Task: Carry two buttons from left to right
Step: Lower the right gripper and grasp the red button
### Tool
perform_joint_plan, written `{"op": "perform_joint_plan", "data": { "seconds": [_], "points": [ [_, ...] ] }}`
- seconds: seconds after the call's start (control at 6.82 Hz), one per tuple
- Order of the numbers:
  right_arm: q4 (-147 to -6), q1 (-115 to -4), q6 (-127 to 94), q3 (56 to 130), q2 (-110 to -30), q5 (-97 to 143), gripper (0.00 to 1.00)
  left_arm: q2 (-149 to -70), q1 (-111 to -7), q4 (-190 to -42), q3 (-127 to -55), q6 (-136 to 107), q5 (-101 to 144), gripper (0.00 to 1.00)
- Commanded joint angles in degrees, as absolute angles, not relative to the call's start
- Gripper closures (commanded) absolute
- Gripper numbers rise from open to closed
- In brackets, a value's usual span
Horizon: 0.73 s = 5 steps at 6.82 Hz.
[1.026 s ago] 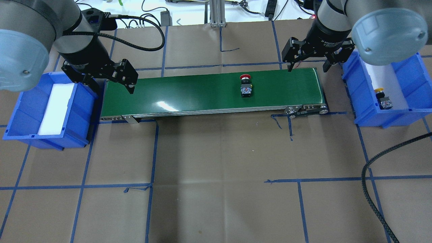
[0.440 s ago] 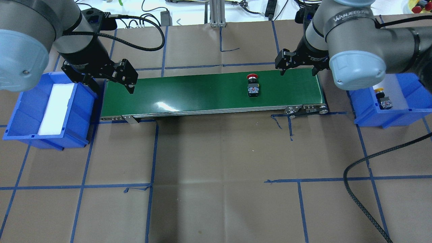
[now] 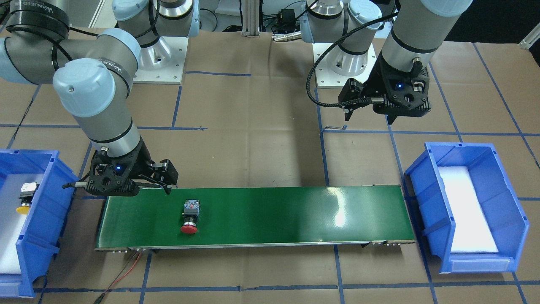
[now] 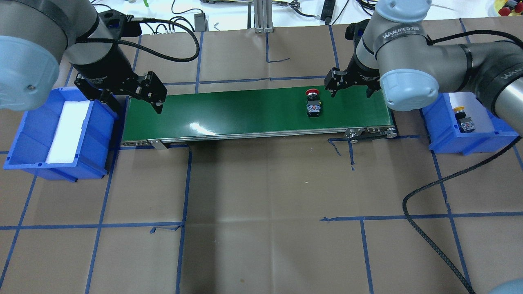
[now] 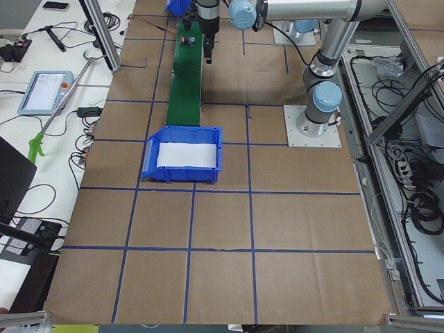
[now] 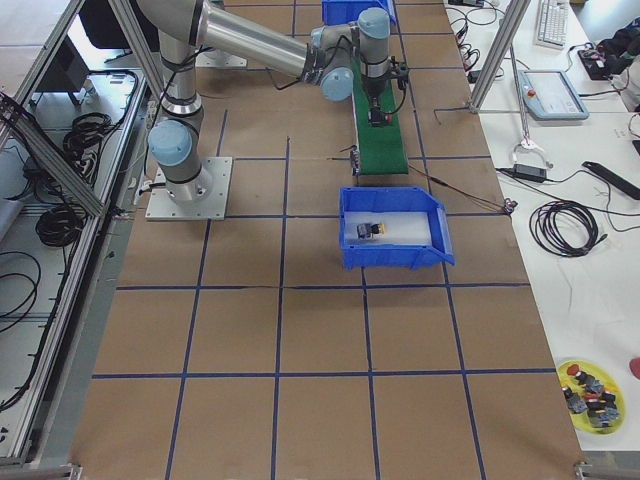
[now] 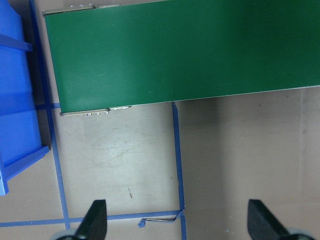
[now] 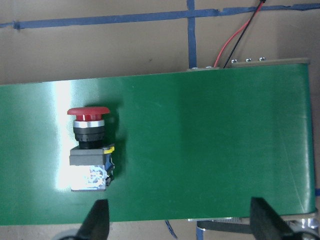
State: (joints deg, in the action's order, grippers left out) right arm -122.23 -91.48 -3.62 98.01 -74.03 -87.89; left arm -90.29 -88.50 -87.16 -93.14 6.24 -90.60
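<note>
The red button (image 4: 314,104) lies on its side on the green conveyor belt (image 4: 245,110), towards its right end; it also shows in the front view (image 3: 190,215) and the right wrist view (image 8: 90,150). The yellow button (image 4: 463,119) lies in the right blue bin (image 4: 441,134), also seen from the front (image 3: 26,196). My right gripper (image 4: 351,92) is open and empty above the belt's right end, just right of the red button. My left gripper (image 4: 137,104) is open and empty over the belt's left end.
The left blue bin (image 4: 98,134) holds only a white foam pad. A black cable (image 4: 429,228) loops over the table at the right. A red wire (image 3: 126,270) trails from the belt's right end. Blue tape lines cross the brown table.
The red button has travelled to the right along the belt. My right arm has moved down and slightly left over the belt's right end. The left arm has not moved.
</note>
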Motion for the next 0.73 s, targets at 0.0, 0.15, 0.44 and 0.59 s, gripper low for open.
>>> {"op": "perform_joint_plan", "data": {
  "seconds": [0.0, 0.15, 0.44, 0.59],
  "points": [
    [-122.43, -92.63, -5.17, 93.97, -69.37, -87.80, 0.01, -90.35, -88.51, -87.10, -93.16, 6.24, -90.53, 0.00],
    [-122.52, -93.25, -6.06, 93.61, -68.21, -87.89, 0.01, -90.26, -88.51, -87.19, -93.16, 6.24, -90.53, 0.00],
    [-122.43, -93.52, -6.41, 93.95, -67.68, -87.89, 0.01, -90.35, -88.51, -87.19, -93.08, 6.24, -90.53, 0.00],
    [-122.43, -93.52, -7.29, 94.04, -66.72, -87.89, 0.01, -90.26, -88.51, -87.19, -93.16, 6.24, -90.53, 0.00]
  ]
}}
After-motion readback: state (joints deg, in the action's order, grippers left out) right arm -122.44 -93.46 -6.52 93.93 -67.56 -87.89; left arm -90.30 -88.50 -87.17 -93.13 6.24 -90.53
